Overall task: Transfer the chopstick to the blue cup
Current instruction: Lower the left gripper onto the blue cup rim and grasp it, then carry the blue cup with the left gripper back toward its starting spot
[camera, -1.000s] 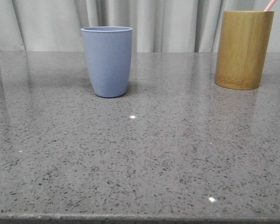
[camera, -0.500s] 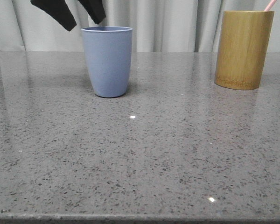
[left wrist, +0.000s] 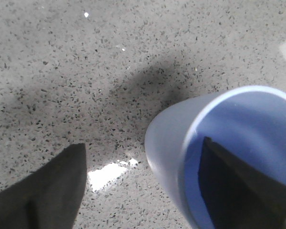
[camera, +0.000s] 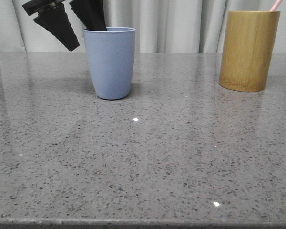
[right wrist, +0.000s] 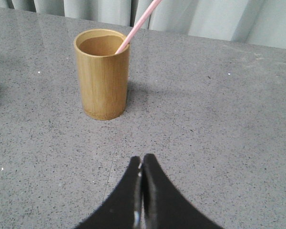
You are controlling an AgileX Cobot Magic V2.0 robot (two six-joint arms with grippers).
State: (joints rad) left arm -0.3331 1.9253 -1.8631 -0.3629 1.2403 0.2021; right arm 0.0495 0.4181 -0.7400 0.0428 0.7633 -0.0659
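Observation:
The blue cup [camera: 109, 64] stands upright on the table at centre left. My left gripper [camera: 86, 39] is open and straddles the cup's left wall: one finger [camera: 62, 28] hangs outside, the other [camera: 93, 16] dips inside the rim. The left wrist view shows the cup [left wrist: 167, 138] with the gripper [left wrist: 143, 145] open and empty around its wall. A pink chopstick [camera: 275, 5] leans in the bamboo holder [camera: 248, 50] at the far right. In the right wrist view the holder [right wrist: 102, 76] and chopstick [right wrist: 136, 26] lie ahead of my right gripper [right wrist: 142, 160], which is shut and empty.
The grey speckled table [camera: 148, 162] runs to a front edge at the bottom of the front view. Pale curtains [camera: 176, 24] hang behind the table. The right gripper does not show in the front view.
My left gripper has come down into the front view from the top. One finger now reaches inside the blue cup's rim. The cup and holder have not moved.

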